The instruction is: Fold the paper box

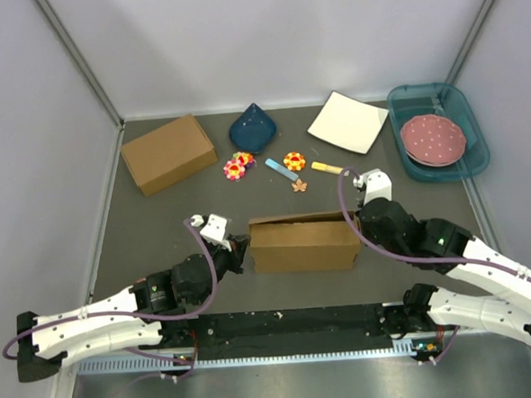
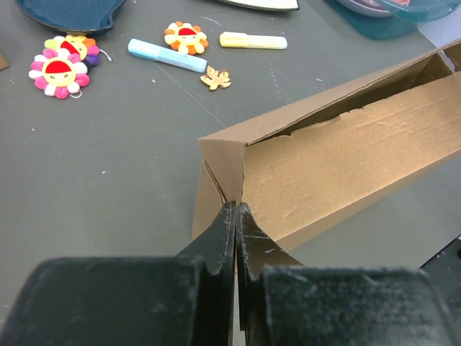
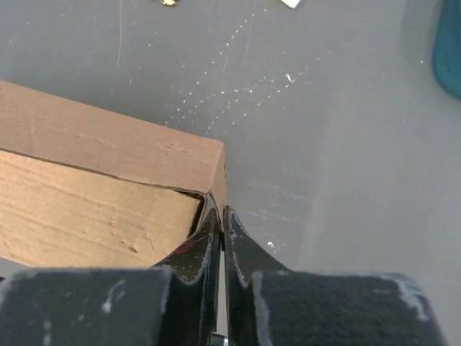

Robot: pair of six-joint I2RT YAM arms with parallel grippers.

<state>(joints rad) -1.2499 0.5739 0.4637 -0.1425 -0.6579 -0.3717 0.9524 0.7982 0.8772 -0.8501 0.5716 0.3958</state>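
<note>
The paper box (image 1: 304,243) stands in the middle of the table as a long, shallow brown cardboard shape with its walls up and its top partly open. In the left wrist view my left gripper (image 2: 236,209) is shut on the thin end wall at the left corner of the paper box (image 2: 338,158). From above, that left gripper (image 1: 237,248) sits tight against the box's left end. My right gripper (image 3: 220,213) is shut on the end wall at the right corner of the paper box (image 3: 94,180). Seen from above, the right gripper (image 1: 357,222) touches the box's right end.
A deeper brown cardboard box (image 1: 168,153) sits at the back left. Behind the paper box lie a dark blue dish (image 1: 251,128), flower toys (image 1: 238,166), a blue marker (image 1: 282,169), a yellow marker (image 1: 328,167) and a white square plate (image 1: 348,122). A teal bin (image 1: 466,114) holds a pink plate (image 1: 432,139).
</note>
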